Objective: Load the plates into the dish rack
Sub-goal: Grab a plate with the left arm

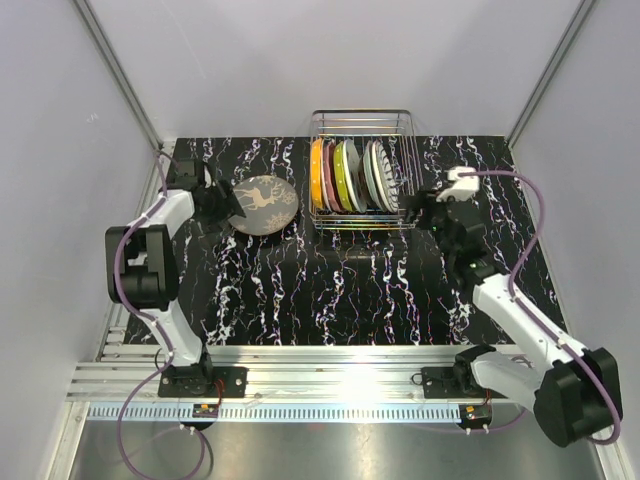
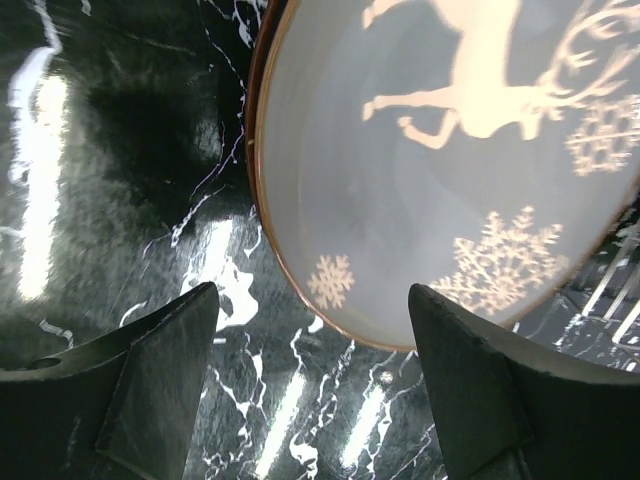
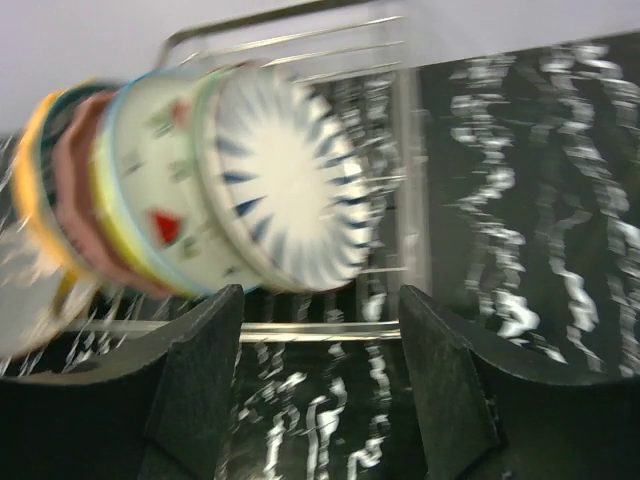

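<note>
The wire dish rack (image 1: pixel 385 118) stands at the back centre with several plates (image 1: pixel 345 176) upright in its slots. In the right wrist view they lean in a row, and the nearest is a white plate with blue rays (image 3: pixel 290 190). My right gripper (image 3: pixel 320 296) is open and empty just right of the rack (image 3: pixel 300 328), also seen from above (image 1: pixel 418 210). A grey-brown deer plate (image 1: pixel 265 205) lies flat on the table left of the rack. My left gripper (image 1: pixel 224 206) is at its left edge, open, and the plate's rim (image 2: pixel 330 320) sits just ahead of the fingertips (image 2: pixel 312 300).
The black marbled table (image 1: pixel 330 290) is walled in by grey panels on the left, right and back. An aluminium rail (image 1: pixel 330 365) carrying both arm bases runs along the near edge. The right wrist view is motion-blurred.
</note>
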